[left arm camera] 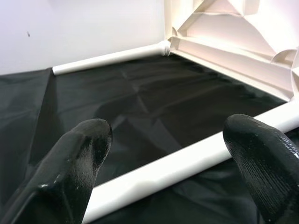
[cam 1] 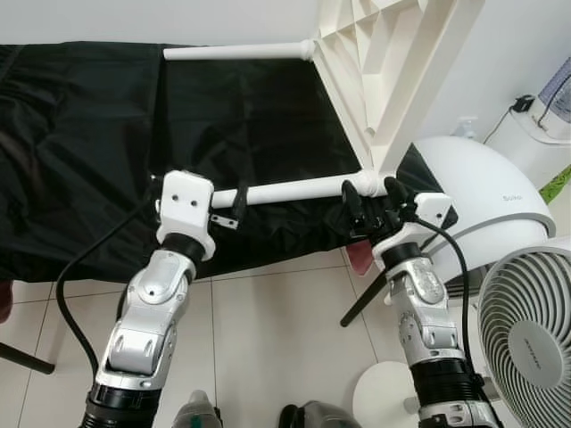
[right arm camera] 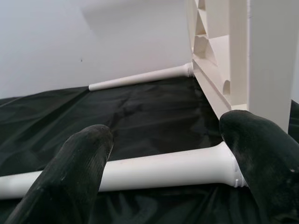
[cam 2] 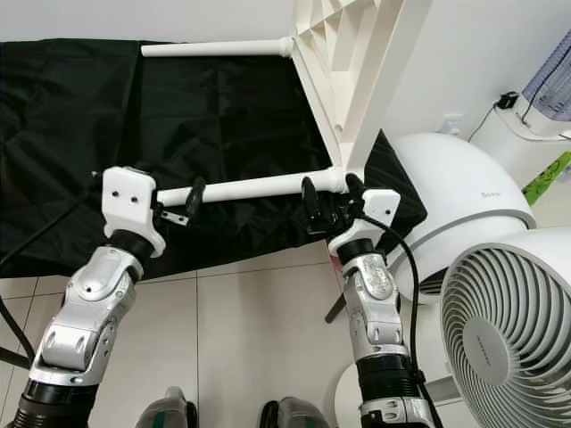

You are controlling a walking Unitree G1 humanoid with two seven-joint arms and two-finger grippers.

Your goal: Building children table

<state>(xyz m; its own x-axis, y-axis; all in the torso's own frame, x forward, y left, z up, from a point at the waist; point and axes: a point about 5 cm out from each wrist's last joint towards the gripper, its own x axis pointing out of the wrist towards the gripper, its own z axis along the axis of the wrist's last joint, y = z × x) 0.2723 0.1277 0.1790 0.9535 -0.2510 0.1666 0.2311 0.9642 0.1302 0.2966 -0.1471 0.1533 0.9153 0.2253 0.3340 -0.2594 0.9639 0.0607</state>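
A white children's table top [cam 1: 393,62] stands on its edge on a black cloth [cam 1: 89,152], underside ribs facing me. Two white legs stick out from it to the left: a far leg [cam 1: 236,52] and a near leg [cam 1: 294,190]. My left gripper [cam 1: 239,203] is open at the near leg's free end, and the leg [left arm camera: 187,163] runs across the gap between its fingers. My right gripper [cam 1: 373,198] is open where the near leg joins the table top, with the leg's flared end [right arm camera: 219,163] between its fingers. Neither gripper is closed on the leg.
A white domed appliance [cam 1: 486,192] and a white fan [cam 1: 526,330] stand close on my right. A cable runs to a device [cam 1: 535,116] at the far right. Pale floor tiles [cam 1: 268,330] lie below the cloth's front edge. A white wall backs the scene.
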